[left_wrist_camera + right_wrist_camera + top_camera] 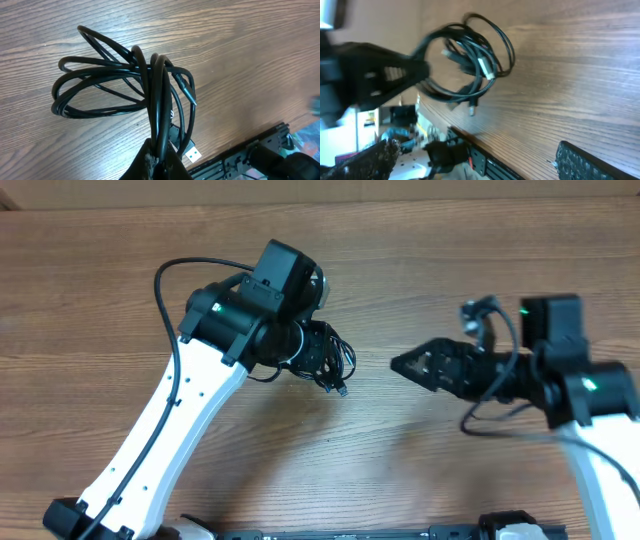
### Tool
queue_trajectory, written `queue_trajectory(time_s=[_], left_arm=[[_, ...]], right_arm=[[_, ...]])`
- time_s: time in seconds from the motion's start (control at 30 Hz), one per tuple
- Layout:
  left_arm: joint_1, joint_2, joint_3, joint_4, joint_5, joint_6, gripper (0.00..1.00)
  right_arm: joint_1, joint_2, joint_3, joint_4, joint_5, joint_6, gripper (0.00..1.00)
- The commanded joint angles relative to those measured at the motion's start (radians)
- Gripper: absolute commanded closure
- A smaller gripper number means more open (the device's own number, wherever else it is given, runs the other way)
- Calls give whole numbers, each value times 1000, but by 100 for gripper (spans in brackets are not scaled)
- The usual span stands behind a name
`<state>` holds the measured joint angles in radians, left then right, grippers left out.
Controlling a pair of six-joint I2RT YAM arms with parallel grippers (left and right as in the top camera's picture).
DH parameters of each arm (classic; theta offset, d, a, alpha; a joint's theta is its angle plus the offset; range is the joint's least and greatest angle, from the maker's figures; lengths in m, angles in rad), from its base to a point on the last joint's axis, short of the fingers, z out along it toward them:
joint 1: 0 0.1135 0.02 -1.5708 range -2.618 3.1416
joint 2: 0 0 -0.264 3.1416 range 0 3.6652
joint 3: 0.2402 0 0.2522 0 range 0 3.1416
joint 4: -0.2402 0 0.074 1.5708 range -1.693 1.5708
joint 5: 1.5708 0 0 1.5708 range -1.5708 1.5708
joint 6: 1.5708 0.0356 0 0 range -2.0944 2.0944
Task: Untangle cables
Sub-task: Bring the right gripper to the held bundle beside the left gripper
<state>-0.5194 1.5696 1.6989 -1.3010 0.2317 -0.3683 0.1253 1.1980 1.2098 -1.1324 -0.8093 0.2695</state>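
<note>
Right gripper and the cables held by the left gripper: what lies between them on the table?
Only bare table lies between the right gripper and the cables. The overhead view shows this stretch of wood clearly.

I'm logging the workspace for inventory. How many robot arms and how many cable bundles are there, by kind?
White robot arms: 2, left and right
Tangled bundle of cables: 1, cords within uncountable
Total: 3
</note>
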Motion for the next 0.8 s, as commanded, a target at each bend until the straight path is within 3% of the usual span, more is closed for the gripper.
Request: queue_trajectory(time_s=[0.0,0.17,0.3,0.67,0.7,0.77], left_arm=[[4,-5,3,1,-37,-37,96],[4,-5,3,-8,-85,-79,96],[4,-5,3,-11,-117,-106,96],[3,-5,3,-26,-52,-95,96],[3,-5,3,-26,-51,-95,96],[4,-5,3,-28,-52,-95,96]], right_arm=[[69,69,-27,46,8,-10,0],[200,183,-29,195,35,17,0],[265,251,-29,251,219,175,0],[361,340,-29,379,225,180,0],[369,344,-29,388,225,180,3],[380,349,-29,404,225,179,20]])
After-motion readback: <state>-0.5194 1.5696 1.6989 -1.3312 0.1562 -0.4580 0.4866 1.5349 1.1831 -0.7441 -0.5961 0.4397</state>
